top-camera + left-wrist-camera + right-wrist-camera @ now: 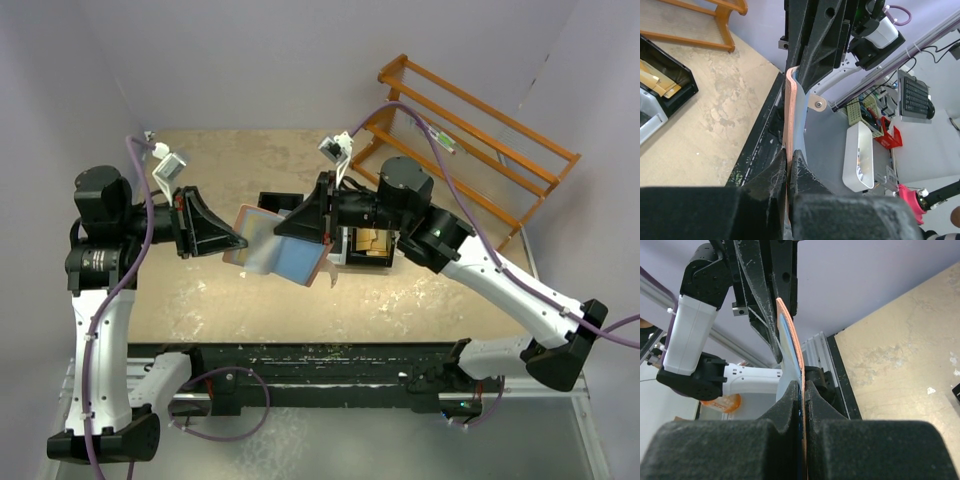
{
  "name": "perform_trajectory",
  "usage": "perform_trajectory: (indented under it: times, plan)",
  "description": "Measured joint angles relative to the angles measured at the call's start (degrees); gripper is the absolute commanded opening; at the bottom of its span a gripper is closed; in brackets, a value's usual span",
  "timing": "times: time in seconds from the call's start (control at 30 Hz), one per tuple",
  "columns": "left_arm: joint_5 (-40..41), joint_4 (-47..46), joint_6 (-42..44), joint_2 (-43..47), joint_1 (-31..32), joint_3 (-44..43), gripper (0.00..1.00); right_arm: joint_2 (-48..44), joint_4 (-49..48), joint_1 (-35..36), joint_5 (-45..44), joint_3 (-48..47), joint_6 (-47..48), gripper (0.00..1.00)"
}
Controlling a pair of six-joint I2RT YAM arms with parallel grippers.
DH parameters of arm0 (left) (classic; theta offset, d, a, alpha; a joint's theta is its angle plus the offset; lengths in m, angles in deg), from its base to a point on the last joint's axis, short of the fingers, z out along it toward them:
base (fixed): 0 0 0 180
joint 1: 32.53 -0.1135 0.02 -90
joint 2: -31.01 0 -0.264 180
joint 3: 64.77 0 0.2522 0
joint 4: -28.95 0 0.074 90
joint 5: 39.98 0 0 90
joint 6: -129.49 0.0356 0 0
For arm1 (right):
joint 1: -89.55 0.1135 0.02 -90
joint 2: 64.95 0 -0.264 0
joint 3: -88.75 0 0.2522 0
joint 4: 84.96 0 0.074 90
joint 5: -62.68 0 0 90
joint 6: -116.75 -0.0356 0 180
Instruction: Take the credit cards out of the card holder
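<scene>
The card holder (290, 258), a reddish-brown wallet with a light blue lining, hangs open in the air above the middle of the table, held from both sides. My left gripper (240, 240) is shut on its left edge. In the left wrist view the brown edge (789, 115) runs up from between the fingertips of my left gripper (789, 161). My right gripper (287, 228) is shut on its upper edge near the middle, and the right wrist view shows the wallet (790, 337) edge-on, pinched in the right gripper (803, 388). A pale grey sheet lies against the lining; I cannot tell if it is one of the credit cards.
A black tray (365, 247) holding tan paper pieces sits on the table behind the right gripper. An orange wooden rack (470, 140) stands at the back right. A black rail (330, 358) runs along the table's near edge. A white bin (859, 155) stands off the table.
</scene>
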Motion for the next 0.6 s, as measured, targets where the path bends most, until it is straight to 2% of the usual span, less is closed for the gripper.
perform_trajectory:
  times: [0.07, 0.23, 0.3, 0.6]
  plan:
    - [-0.3, 0.0, 0.0, -0.1, 0.0, 0.0, 0.0, -0.2, 0.0, 0.0, 0.4, 0.0, 0.0, 0.19]
    - [-1.2, 0.0, 0.0, -0.2, 0.0, 0.0, 0.0, -0.6, -0.3, 0.0, 1.0, 0.0, -0.5, 0.81]
    - [-1.1, 0.0, 0.4, -0.2, 0.0, -0.1, 0.0, -1.0, -0.2, -0.1, 0.8, 0.0, -0.3, 0.98]
    - [8.3, 10.0, 16.7, 0.2, 0.0, -6.5, 0.0, -2.8, 3.3, -0.3, -4.9, -1.6, 0.9, 1.0]
